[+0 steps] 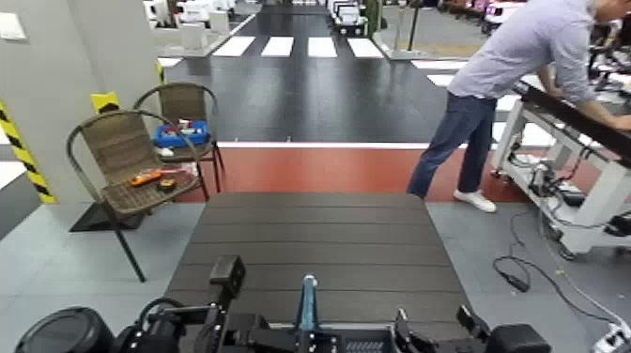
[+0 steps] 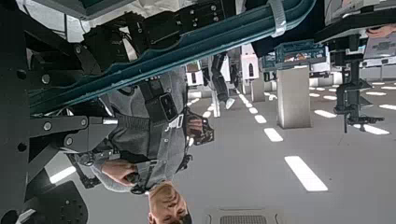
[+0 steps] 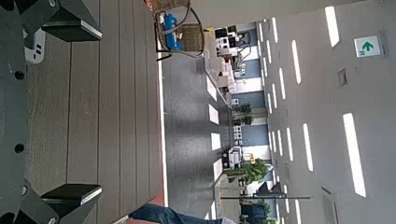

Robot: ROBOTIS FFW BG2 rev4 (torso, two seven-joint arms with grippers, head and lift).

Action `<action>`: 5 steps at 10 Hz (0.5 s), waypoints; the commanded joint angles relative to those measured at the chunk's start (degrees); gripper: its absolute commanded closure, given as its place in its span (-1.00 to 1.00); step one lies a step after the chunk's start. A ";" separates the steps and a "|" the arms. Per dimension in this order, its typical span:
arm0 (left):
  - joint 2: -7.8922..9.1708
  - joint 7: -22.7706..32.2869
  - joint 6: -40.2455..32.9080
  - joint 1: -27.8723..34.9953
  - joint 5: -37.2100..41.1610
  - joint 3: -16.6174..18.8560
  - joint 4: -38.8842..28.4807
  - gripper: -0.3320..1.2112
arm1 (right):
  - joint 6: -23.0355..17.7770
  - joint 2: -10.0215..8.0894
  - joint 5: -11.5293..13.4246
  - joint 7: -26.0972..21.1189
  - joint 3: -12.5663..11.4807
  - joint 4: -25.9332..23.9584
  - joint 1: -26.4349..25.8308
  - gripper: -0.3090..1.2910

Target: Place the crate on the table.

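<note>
The crate shows only at the bottom edge of the head view: its teal upright handle bar [image 1: 306, 299] and a strip of dark body [image 1: 361, 344], over the near edge of the dark slatted table [image 1: 319, 235]. My left gripper [image 1: 225, 278] is by the crate's left end; in the left wrist view a teal crate edge [image 2: 187, 47] crosses right over it. My right gripper [image 1: 467, 329] is by the crate's right end. In the right wrist view it [image 3: 98, 112] is open, with only bare table slats [image 3: 121, 103] between its fingers.
Two wicker chairs [image 1: 127, 164] [image 1: 185, 105] stand left of the table, the far one holding a small blue tray [image 1: 180, 134]. A person [image 1: 512, 84] leans over a white-framed workbench [image 1: 582, 155] at the right. Cables [image 1: 526, 272] lie on the floor there.
</note>
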 commanded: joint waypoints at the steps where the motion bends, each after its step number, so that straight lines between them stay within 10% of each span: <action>1: -0.08 0.00 -0.03 0.06 0.00 0.06 0.11 0.98 | 0.00 0.00 0.00 0.00 0.00 0.00 0.00 -0.42; 5: -0.17 0.00 -0.03 0.15 0.00 0.15 0.38 0.98 | 0.00 0.09 0.00 0.00 -0.09 0.00 0.00 -0.42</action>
